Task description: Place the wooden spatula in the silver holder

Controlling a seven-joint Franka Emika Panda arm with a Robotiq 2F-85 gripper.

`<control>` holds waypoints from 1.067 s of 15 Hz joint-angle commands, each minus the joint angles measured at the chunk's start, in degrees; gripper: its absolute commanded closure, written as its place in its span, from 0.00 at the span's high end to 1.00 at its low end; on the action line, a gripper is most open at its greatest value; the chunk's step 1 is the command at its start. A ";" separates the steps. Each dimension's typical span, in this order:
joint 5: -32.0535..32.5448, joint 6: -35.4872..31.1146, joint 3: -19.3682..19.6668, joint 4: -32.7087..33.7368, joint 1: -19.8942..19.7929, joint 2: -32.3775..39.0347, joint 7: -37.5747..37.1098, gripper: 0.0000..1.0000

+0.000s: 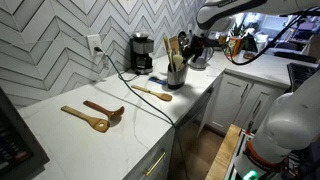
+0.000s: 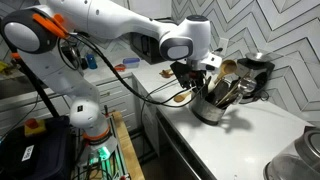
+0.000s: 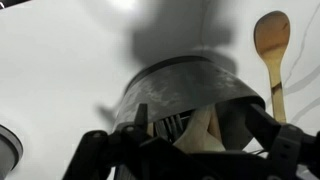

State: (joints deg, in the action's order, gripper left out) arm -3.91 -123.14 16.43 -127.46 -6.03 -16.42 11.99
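The wooden spatula (image 1: 152, 92) is small and pale tan and lies flat on the white counter beside the silver holder (image 1: 176, 76). It also shows in the wrist view (image 3: 272, 45) and in an exterior view (image 2: 180, 97). The holder (image 3: 180, 88) (image 2: 208, 108) stands upright with several utensils in it. My gripper (image 1: 187, 50) (image 2: 198, 78) hangs just above the holder's mouth. In the wrist view its fingers (image 3: 190, 150) are spread wide, and a pale wooden utensil standing in the holder sits between them, not clamped.
A longer orange-tan spatula (image 1: 85, 118) and a dark reddish-brown utensil (image 1: 105, 110) lie further along the counter. A black coffee maker (image 1: 142, 52) (image 2: 255, 75) stands against the tiled wall. A steel kettle (image 1: 200, 56) stands behind the holder. A cable runs across the counter.
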 commanded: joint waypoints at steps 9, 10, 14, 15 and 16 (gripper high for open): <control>-0.95 0.43 -1.38 -0.31 -0.97 -0.35 0.16 1.00; -1.30 0.51 -2.16 -1.35 -0.63 -1.40 -0.83 1.00; -3.66 2.90 -4.01 -3.06 0.11 -3.20 -2.00 1.00; -4.33 4.00 -4.36 -3.26 0.21 -3.44 -2.09 1.00; -4.68 4.67 -4.81 -3.82 0.27 -3.80 -2.34 1.00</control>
State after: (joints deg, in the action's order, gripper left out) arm -6.50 -120.82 12.50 -128.43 -5.87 -17.48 10.54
